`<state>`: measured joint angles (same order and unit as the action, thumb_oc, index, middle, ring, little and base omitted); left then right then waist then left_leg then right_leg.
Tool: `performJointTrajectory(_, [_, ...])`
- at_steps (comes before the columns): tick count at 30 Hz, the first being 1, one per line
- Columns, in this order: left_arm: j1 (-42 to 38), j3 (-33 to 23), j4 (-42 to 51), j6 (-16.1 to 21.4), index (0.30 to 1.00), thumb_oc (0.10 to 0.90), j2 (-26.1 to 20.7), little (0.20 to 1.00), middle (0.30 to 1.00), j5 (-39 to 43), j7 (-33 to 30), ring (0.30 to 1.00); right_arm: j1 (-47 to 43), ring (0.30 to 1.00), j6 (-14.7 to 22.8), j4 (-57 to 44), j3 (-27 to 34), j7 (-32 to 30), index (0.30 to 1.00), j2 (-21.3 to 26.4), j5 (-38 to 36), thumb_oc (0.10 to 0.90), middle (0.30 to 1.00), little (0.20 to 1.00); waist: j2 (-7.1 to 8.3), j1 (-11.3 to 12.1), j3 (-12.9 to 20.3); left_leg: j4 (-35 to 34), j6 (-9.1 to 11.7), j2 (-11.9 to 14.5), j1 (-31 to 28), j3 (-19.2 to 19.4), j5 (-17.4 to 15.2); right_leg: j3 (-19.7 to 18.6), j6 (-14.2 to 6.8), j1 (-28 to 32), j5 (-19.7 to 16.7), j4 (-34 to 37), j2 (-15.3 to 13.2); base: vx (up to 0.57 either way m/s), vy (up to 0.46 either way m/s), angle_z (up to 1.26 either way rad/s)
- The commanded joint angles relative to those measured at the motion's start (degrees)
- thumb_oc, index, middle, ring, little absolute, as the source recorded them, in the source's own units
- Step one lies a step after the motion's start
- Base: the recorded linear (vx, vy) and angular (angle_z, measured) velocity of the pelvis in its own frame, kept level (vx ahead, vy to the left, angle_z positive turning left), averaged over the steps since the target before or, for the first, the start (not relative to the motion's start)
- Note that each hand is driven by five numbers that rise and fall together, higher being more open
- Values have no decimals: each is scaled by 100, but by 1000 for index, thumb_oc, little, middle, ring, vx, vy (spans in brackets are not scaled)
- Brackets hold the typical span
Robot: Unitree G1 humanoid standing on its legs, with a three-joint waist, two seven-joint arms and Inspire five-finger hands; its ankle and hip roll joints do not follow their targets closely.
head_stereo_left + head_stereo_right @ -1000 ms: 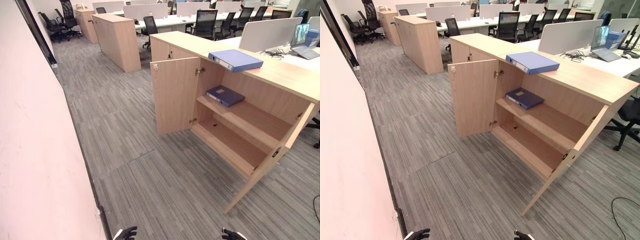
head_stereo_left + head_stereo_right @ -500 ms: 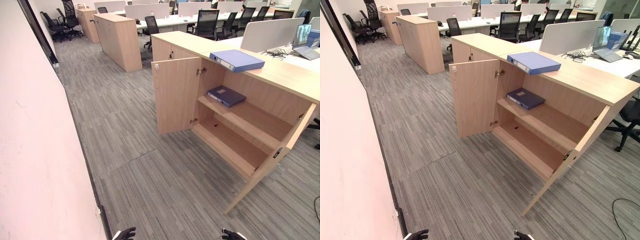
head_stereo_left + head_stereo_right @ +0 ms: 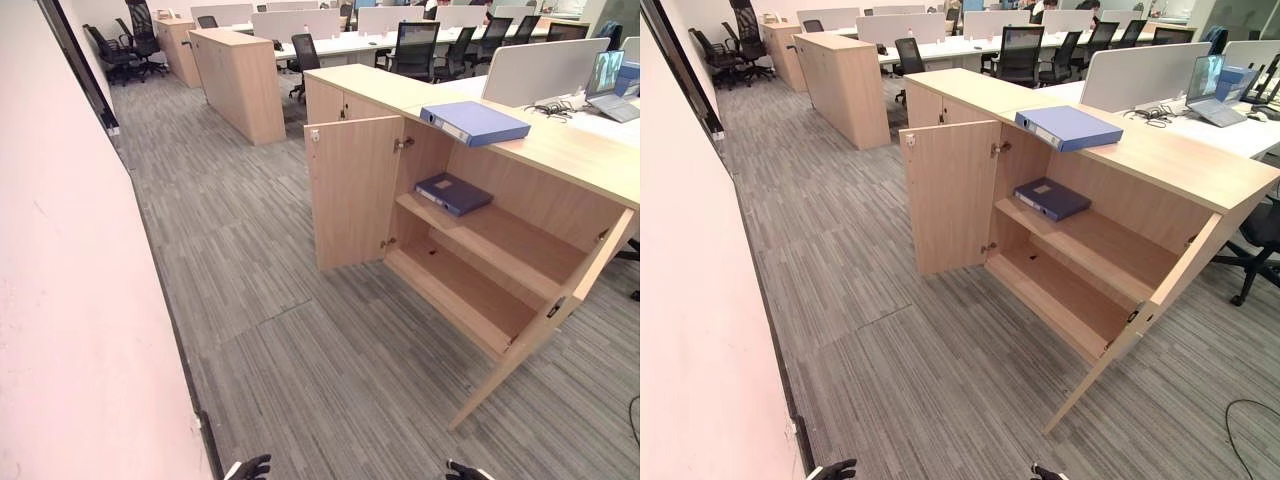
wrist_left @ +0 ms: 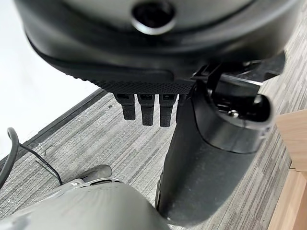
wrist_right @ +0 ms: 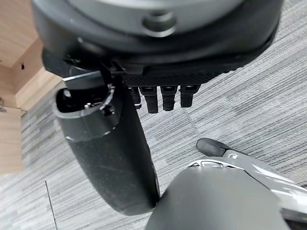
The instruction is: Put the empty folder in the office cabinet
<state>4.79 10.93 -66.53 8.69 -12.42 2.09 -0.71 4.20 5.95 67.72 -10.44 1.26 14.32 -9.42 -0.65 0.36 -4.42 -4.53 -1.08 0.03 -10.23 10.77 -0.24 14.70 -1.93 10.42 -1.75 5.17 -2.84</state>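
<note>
Nothing among the furniture has moved since a second ago; only the whole picture creeps a touch, so the head camera is drifting, while the cabinet and both folders keep their places.

Down at 6 o'clock in the eye views, the left hand (image 3: 250,467) peeks over the bottom edge, and the right hand (image 3: 466,470) does the same just along from it. Each wrist view tells the same story: the left hand's fingers (image 4: 146,109) hang straight and relaxed over bare carpet, and the right hand's fingers (image 5: 163,98) match them, with nothing held in either.

Out from the hands, the grey carpet (image 3: 300,350) runs up to the office cabinet (image 3: 500,250) at about 2 o'clock, both doors swung wide. One dark blue folder (image 3: 452,192) already lies flat on the upper shelf. The lighter blue folder (image 3: 475,122) lies on the cabinet top, at 12 o'clock from the shelved one, well apart from both hands. Which of them is the empty one cannot be told from here.

By the look of it, the step in hand is the approach, with no pick-up begun. The next move probably calls for walking in toward 2 o'clock until the top is within reach, then getting both hands on the lighter folder.
</note>
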Motion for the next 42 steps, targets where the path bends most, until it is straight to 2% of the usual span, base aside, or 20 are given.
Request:
performJointTrajectory(1, [-356,-28,590,304,900,800,-160,900,900,484,-138,900,-345,900,343,-375,84,-85,900,272,-707,800,900,900,95,99,-60,-47,393,244,-144,32,-284,51,-442,137,485,-108,-183,0,0,0])
performJointTrajectory(6, [-329,-17,1501,478,900,800,-307,900,900,852,-157,900,-409,900,553,-1546,56,-120,900,522,-873,800,900,900,94,114,-75,-47,406,263,-158,42,-286,30,-445,124,490,-123,-178,0,0,0])
performJointTrajectory(12, [-339,75,1975,538,900,800,-306,900,900,949,-107,900,-479,900,559,-1809,52,-122,900,632,-840,800,900,900,97,115,-65,-47,404,266,-183,46,-298,44,-437,156,500,-126,-168,0,0,0])
performJointTrajectory(28, [-257,62,1621,471,900,800,-216,900,900,890,-66,900,-282,900,476,-1485,-56,-81,900,433,-692,800,900,900,89,97,-41,-47,404,262,-202,21,-310,45,-421,187,530,-115,-135,0,0,0])
performJointTrajectory(39, [-339,75,1500,454,900,800,-199,900,900,978,-107,900,-239,900,432,-1219,24,-47,900,373,-903,800,900,900,102,35,-66,-47,490,330,-153,9,-237,-9,-359,151,537,-93,-84,2,-42,4])
performJointTrajectory(42, [-349,57,1566,465,900,800,-200,900,900,1090,-112,900,-279,900,441,-1231,3,-38,900,416,-925,800,900,900,119,51,-149,385,561,437,-1,9,-302,-113,-270,155,604,-106,-44,-25,-163,2])
